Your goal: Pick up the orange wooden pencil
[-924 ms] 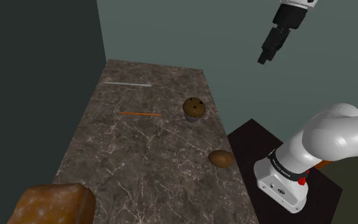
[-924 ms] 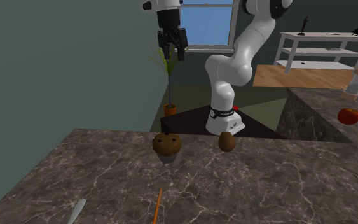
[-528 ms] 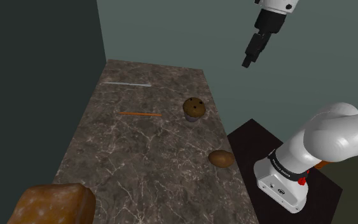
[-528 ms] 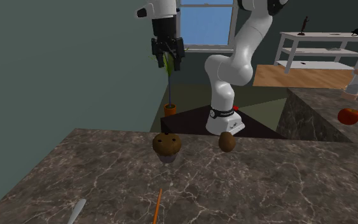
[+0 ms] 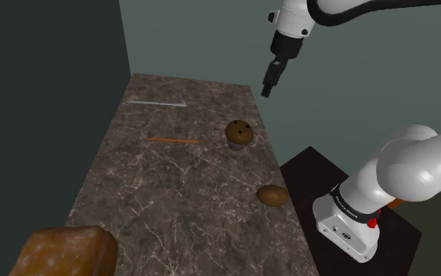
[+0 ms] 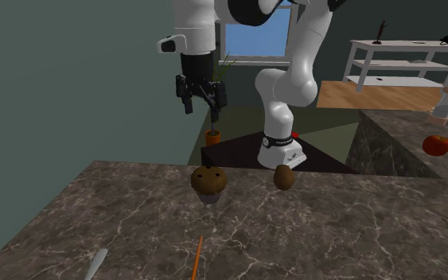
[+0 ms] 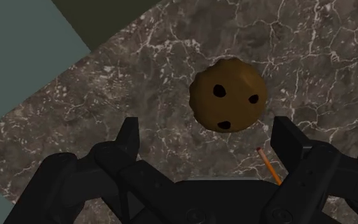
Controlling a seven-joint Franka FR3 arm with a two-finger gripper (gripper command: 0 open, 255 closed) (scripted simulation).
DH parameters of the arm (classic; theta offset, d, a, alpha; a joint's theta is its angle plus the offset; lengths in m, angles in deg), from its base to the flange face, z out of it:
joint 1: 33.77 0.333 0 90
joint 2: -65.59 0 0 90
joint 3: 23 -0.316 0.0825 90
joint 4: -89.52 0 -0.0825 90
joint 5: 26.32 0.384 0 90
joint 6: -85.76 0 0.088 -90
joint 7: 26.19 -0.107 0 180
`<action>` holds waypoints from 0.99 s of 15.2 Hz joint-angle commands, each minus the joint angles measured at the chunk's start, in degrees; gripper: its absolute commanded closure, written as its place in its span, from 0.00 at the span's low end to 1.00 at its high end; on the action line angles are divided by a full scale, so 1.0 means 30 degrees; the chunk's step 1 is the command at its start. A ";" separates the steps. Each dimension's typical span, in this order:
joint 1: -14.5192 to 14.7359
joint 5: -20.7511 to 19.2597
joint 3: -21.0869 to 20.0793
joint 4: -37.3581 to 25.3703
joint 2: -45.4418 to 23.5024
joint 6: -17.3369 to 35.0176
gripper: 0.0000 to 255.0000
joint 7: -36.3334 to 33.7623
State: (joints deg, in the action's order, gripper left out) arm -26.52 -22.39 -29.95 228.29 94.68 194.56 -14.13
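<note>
2 black fingers point(image 7: 128, 137) of the all-black two-finger gripper point(image 7: 206, 127) stand wide apart in the wrist view, with nothing clasped between them. Below the gap lies the dark, white-veined marble countertop point(image 7: 139, 83).

In the shoulder view the gripper point(image 5: 266, 90) hangs in the air, pointing down, over the far part of the countertop point(image 5: 179, 196) near that view's top. The white arm point(image 5: 414, 168) arches up from its dark box stand point(image 5: 309, 166) at lower right.

The thin orange pencil point(image 5: 173, 140) lies flat on the marble, well apart from the gripper and toward the shoulder view's left of it. It is near a round brown muffin with dark spots point(image 5: 238, 133), which stands to its right in that view. In the wrist view 1 end of the pencil point(image 7: 268, 165) shows just beside the right finger, and the muffin point(image 7: 228, 95) sits on the marble beyond the fingertips.

In the second exterior view the pencil point(image 6: 197, 256) lies at the near edge and the muffin point(image 6: 208, 181) stands behind it, with the gripper point(image 6: 200, 99) high above.

Also on the countertop are a slim pale stick point(image 5: 157, 103) farther back, a small brown rounded lump point(image 5: 272, 194) near the stand, and a large brown block point(image 5: 63, 251) at the near corner.
</note>
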 commanded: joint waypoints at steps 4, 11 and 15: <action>0.0664 -0.0728 -0.1353 -0.0642 -0.2763 0.2613 0.00 0.0021; 0.1330 -0.2965 -0.3207 -0.2351 -0.7129 0.5623 0.00 -0.0751; 0.1792 -0.4998 -0.4035 -0.3688 -0.9759 0.6856 0.00 -0.1630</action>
State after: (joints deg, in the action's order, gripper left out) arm -21.54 -35.55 -41.38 218.14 67.73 213.80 -18.11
